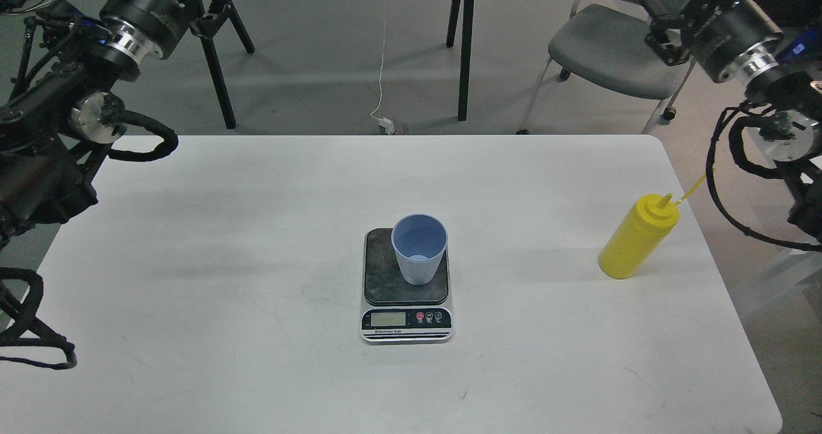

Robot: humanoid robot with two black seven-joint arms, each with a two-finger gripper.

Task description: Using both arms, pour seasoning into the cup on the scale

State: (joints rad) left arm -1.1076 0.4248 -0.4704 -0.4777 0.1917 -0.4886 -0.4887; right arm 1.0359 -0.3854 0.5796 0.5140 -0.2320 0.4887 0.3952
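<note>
A light blue ribbed cup (419, 249) stands upright on the dark mottled platform of a small digital kitchen scale (406, 284), set toward the platform's right rear part; the scale sits near the middle of a white table (257, 260), its silver front with LCD display and red and white buttons facing the near edge; a yellow squeeze bottle of seasoning (637, 236) stands upright near the table's right edge, well apart from the scale, its domed cap on and its thin nozzle pointing up and to the right past the table edge; the left gripper (215, 7) is raised at the upper left, beyond the table's far edge, holding nothing, though its fingers merge with the dark stand legs behind, so how far it is open cannot be told; the right gripper (664, 20) is raised at the upper right in front of a grey chair (603, 52), also empty, its fingers too dark and cropped to judge their spread; both are far from the bottle and cup.
</note>
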